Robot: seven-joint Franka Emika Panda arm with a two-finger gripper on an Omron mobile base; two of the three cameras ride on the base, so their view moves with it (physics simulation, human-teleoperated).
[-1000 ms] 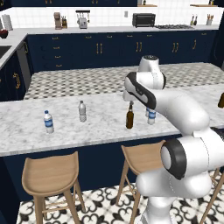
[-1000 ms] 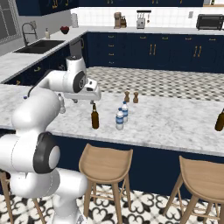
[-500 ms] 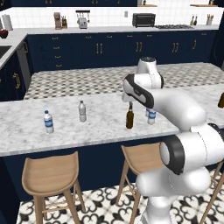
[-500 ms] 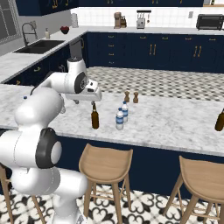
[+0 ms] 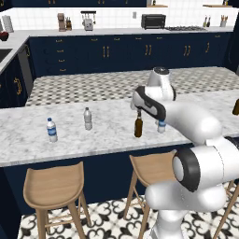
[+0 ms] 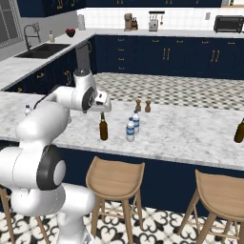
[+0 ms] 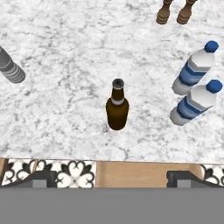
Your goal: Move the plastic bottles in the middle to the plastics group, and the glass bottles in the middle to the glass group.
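1. over the last second the end effector has crept a little closer over the brown bottle and its jaws have eased out the last bit; the fingertips now sit spread wide at either side of the hand view, pinching nothing.
2. the brown bottle stands upright on the bench, straight ahead of the end effector and centred between its tips, not yet touched. in the right base view the same brown bottle is just under the hand.
3. the two water bottles stand side by side, off to one side of the end effector and near the brown bottle, well clear of the tips. two small brown shakers sit beyond them.
4. a plain grey bottle lies at the opposite edge of the hand view; in the left base view it and a blue-labelled bottle stand well apart from the end effector, far along the bench.
5. another brown bottle stands at the far opposite end.
6. my reading: nothing has been moved yet; the wide jaws and centring suggest the brown bottle is the first pick.
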